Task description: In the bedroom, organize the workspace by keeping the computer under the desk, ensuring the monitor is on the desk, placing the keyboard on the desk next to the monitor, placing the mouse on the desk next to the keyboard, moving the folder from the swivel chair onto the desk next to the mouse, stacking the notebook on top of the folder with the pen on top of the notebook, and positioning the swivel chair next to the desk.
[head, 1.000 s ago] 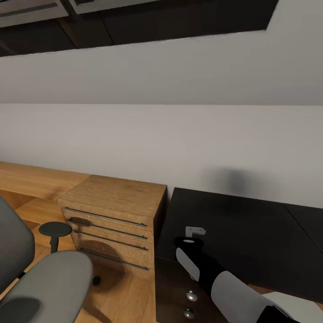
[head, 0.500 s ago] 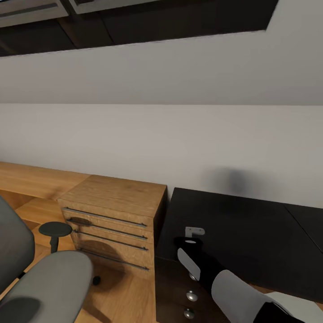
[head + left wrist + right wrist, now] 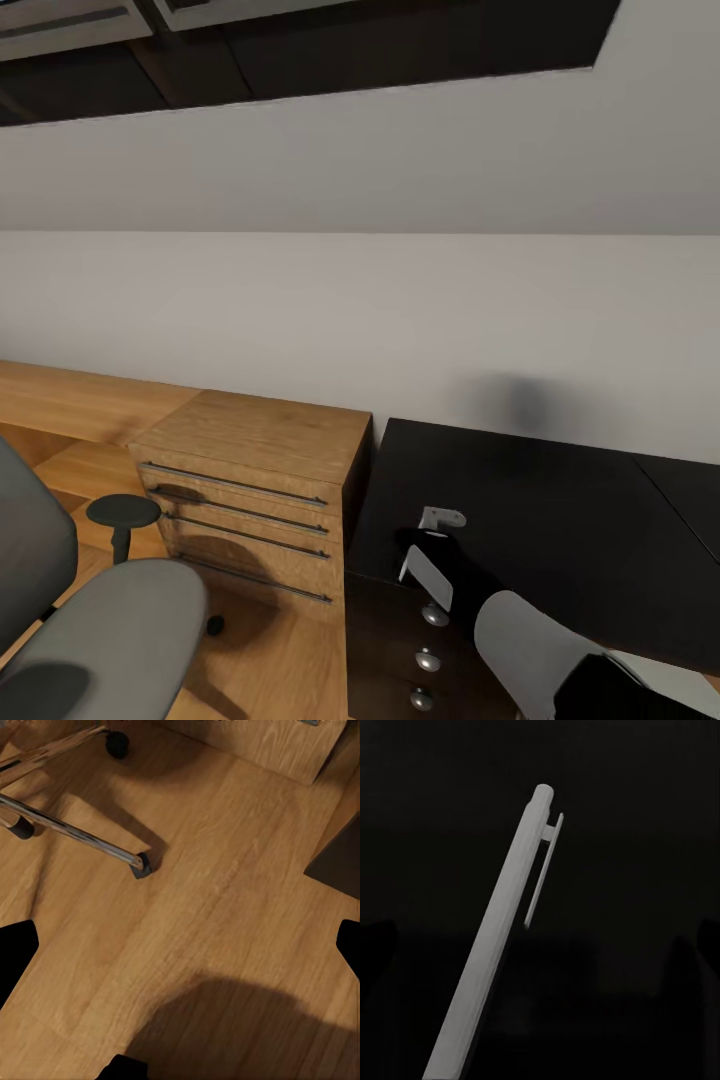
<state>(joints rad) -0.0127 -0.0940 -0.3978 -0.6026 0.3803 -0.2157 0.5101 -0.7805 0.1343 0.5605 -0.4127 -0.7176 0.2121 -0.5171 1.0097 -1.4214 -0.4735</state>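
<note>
- Head view: the right gripper (image 3: 437, 522) hangs over the desk (image 3: 560, 520), close to its front edge by the corner that meets the wooden cabinet (image 3: 255, 470). Over the last second it has edged a little further in across the black top and turned slightly, while the camera and the furniture have held steady.
- Head view: a pale bracket-shaped part of the gripper pokes out past the wrist; the pen is not gripped, so it is still to be picked up. No notebook or folder shows on the visible stretch of desk, so I judge the pen has no stack to land on here yet.
- Head view: the swivel chair (image 3: 90, 620) stands at the lower left, in front of the cabinet and apart from the desk; positioning it is not done.
- Left wrist view: wooden floor (image 3: 225, 907), a chrome leg of the chair base (image 3: 75, 832) ending in a caster, the dark fingertips wide apart at the frame's edges, nothing between them. Left gripper released.
- Right wrist view: the pen (image 3: 499, 937) runs as one long white diagonal, clip end farthest from the camera, its long axis lying roughly along the fingers' reach, over the black desktop. The fingers are faint in the dark but wide open, so the pen is not gripped.
</note>
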